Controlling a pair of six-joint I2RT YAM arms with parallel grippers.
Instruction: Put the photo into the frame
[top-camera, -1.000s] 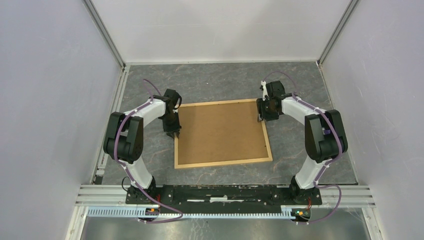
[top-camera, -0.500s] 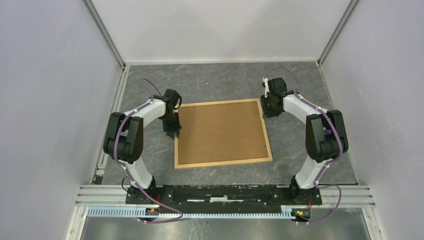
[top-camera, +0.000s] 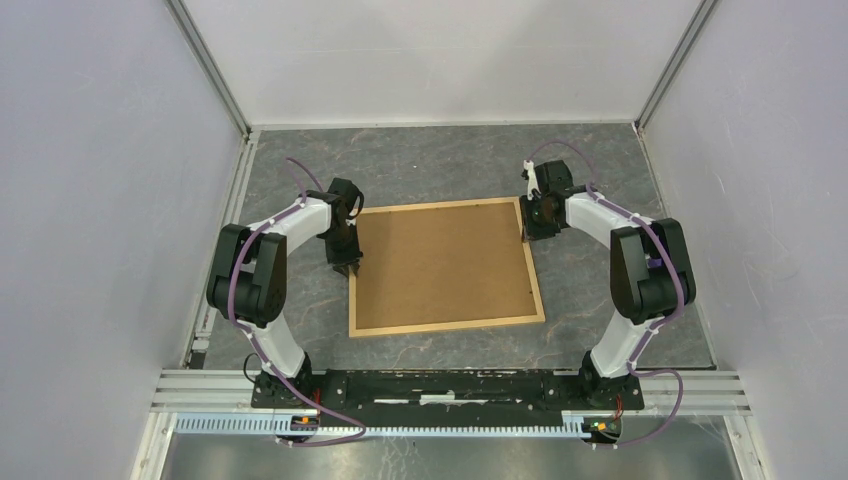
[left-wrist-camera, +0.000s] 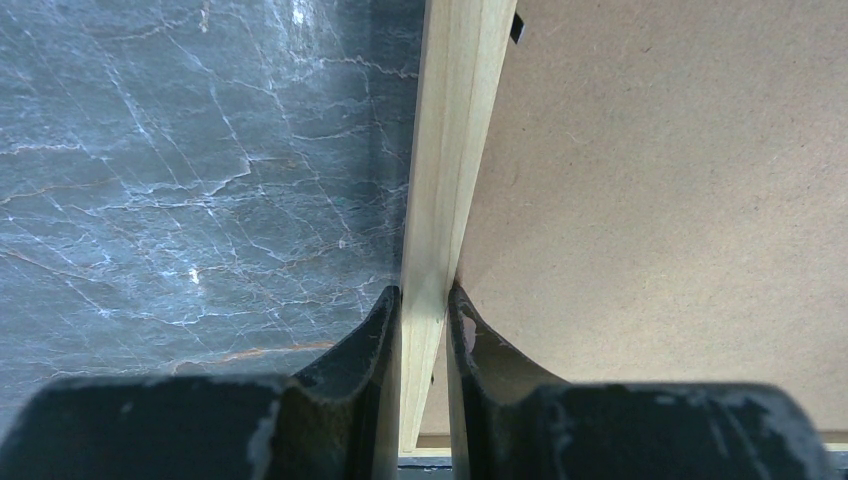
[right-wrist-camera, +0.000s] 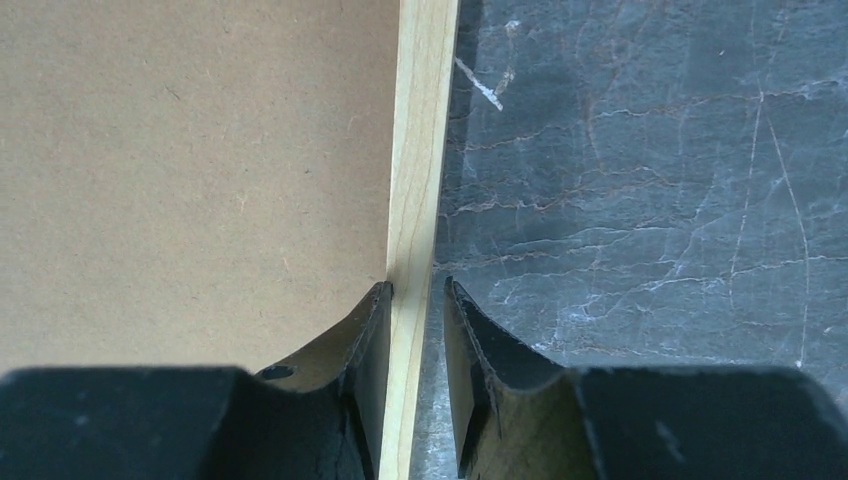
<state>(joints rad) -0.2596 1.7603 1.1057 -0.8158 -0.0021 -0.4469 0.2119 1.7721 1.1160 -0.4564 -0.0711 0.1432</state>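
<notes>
You'll see the frame is pale natural wood with fine straight grain, the board plain mid-brown. The table is dark grey, marbled with white veins and faint rust streaks. The left gripper and right gripper are black, scuffed grey at the edges. The arms are white and black, their cables purple.

No readable writing is being shown on the frame or the board. No label or number is being displayed.
</notes>
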